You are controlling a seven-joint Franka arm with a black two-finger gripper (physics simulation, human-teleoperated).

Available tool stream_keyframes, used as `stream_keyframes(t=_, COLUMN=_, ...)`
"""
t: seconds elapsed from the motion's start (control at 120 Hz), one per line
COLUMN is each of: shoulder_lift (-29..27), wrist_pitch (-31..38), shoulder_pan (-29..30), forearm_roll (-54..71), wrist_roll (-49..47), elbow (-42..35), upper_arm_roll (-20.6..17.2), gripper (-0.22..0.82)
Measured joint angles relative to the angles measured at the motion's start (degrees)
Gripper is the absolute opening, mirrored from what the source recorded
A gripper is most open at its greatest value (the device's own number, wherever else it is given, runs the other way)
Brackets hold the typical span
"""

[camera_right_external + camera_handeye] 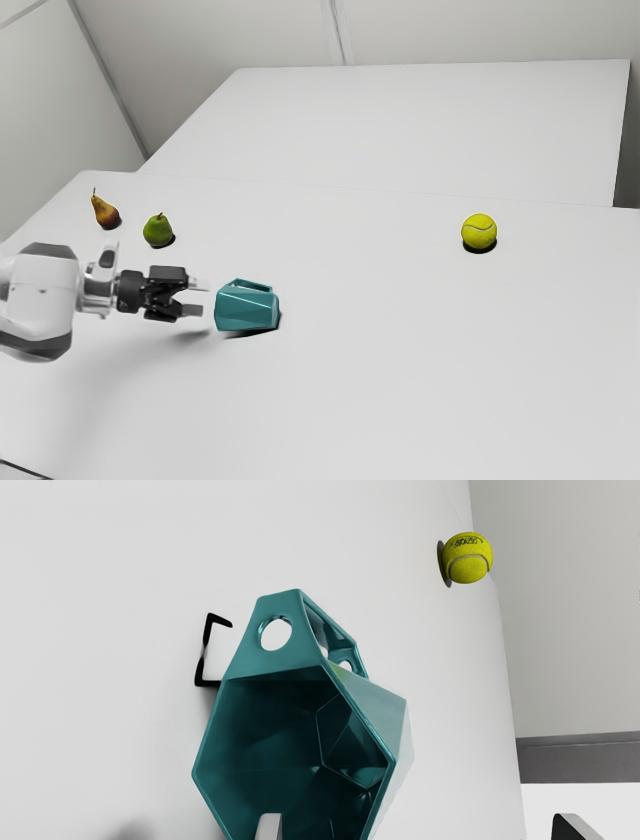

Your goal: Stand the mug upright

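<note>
toppled mug, open gripper at its mouth

the teal mug [247, 307] lies on its side on the white table [420, 390], its mouth turned to the gripper [204, 297] and its handle [280, 605] sticking out from the body. the gripper is just short of it, fingers [270, 828] spread with nothing between them. the tennis ball [479, 231] sits well apart, and so do the two pears [158, 230], nearer the arm.

i'd guess the mug is stiff and fairly light, glazed ceramic or hard plastic. those glossy slanted facets could slide under a careless pinch, and the lip might chip if knocked. the wall at the rim [359, 713] looks the best hold: one finger inside, one outside, closed gently and squarely. from there it wants a small lift and a slow tip until the mouth faces up, then an easy lowering onto its base.
</note>
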Motion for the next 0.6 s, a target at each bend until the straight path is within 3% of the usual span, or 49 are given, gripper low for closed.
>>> stream_keyframes(t=0.5, shoulder_lift=1.2, wrist_pitch=0.5, shoulder_pan=-6.4, forearm_roll=-4.2, wrist_roll=5.8, elbow=0.0, upper_arm_roll=-0.6, gripper=0.58)
stream_keyframes(t=0.542, shoulder_lift=1.2, wrist_pitch=0.8, shoulder_pan=-6.5, forearm_roll=-4.4, wrist_roll=6.1, elbow=0.1, upper_arm_roll=-0.6, gripper=0.53)
stream_keyframes(t=0.6, shoulder_lift=1.1, wrist_pitch=1.2, shoulder_pan=-6.6, forearm_roll=-4.6, wrist_roll=6.5, elbow=0.1, upper_arm_roll=-0.6, gripper=0.38)
